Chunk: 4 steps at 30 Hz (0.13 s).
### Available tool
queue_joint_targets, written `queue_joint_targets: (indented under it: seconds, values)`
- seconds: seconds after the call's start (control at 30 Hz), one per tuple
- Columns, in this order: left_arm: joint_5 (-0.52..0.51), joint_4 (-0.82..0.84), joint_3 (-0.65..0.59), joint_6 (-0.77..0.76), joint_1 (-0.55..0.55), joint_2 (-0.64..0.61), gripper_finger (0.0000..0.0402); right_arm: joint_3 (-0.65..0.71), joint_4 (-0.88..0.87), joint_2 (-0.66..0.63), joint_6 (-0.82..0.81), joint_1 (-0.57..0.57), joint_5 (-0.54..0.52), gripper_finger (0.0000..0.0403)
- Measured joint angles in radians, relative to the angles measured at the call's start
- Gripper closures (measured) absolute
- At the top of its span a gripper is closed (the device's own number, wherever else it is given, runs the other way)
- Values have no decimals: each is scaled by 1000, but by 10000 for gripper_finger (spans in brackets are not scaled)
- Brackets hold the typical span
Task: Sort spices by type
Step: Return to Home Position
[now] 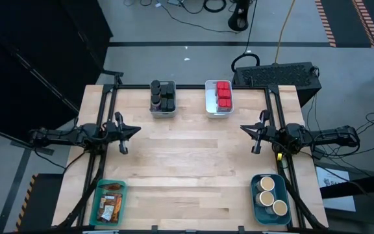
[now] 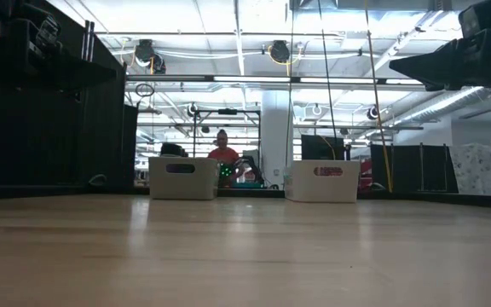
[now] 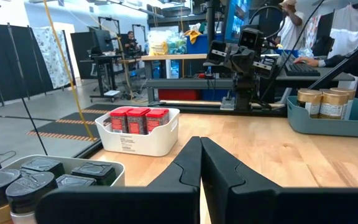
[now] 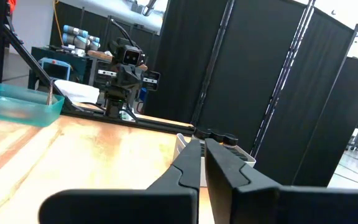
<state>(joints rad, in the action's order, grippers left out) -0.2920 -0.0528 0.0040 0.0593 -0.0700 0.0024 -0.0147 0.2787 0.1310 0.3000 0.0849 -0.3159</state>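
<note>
Well beyond the left tool (image 3: 201, 144), red tins (image 3: 139, 119) fill a white bin (image 3: 140, 143).

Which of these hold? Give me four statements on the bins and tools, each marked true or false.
1. The red tins sit in the white bin. True.
2. The tan jars stand in the teal bin. False: they stand in the blue bin; the teal bin holds packets.
3. The left tool and right tool are shut and hold nothing. True.
4. The dark jars stand loose on the table. False: they are in the grey bin.
</note>
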Motion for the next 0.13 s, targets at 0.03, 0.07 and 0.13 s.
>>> queue_joint_targets:
  seconds: [0.03,0.07,0.13]
  values:
    - [0,0,0,0,0,0,393,0,0,0,0,0,0,397]
    - [0,0,0,0,0,0,393,0,0,0,0,0,0,397]
    - [0,0,0,0,0,0,393,0,0,0,0,0,0,397]
